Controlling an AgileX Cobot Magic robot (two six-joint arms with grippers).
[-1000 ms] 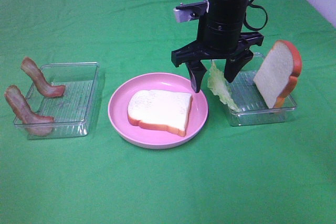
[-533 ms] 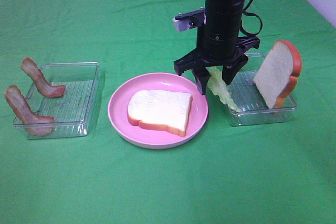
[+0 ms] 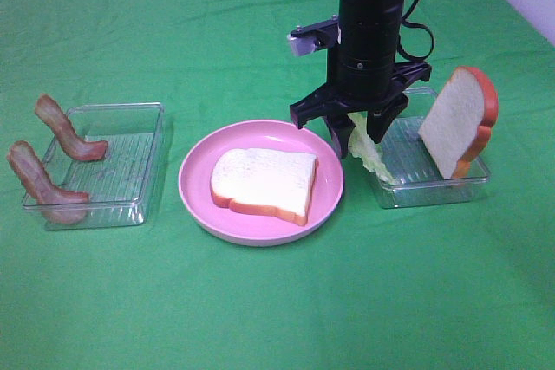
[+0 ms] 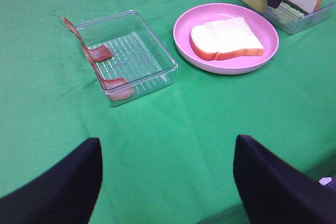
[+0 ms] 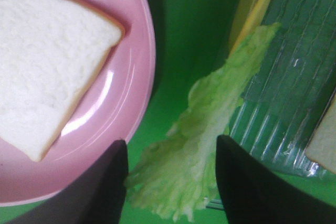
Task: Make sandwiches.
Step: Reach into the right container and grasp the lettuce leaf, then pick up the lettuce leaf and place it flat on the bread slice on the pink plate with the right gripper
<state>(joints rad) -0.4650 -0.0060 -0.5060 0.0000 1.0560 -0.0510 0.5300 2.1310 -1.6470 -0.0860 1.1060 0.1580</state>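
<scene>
Right gripper (image 3: pixel 357 139) hangs with jaws apart astride the lettuce (image 5: pixel 195 140), not yet pinching it. Left gripper (image 4: pixel 167 179) is spread and empty. Cloth (image 3: pixel 260 309) looks soft and may wrinkle, and there is free room around. Tray (image 3: pixel 434 190) wall sits close to one finger. Plate (image 3: pixel 192 197) holds one bread slice (image 3: pixel 260 181). Lettuce, draped over the tray edge beside the plate, seems light, thin and floppy, so it is best pinched mid-leaf.

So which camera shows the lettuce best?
The right wrist view: the lettuce is large and close, inside the gripper, draped over the tray's edge. The exterior high view shows only a strip below the gripper; the left wrist view shows none.
</scene>
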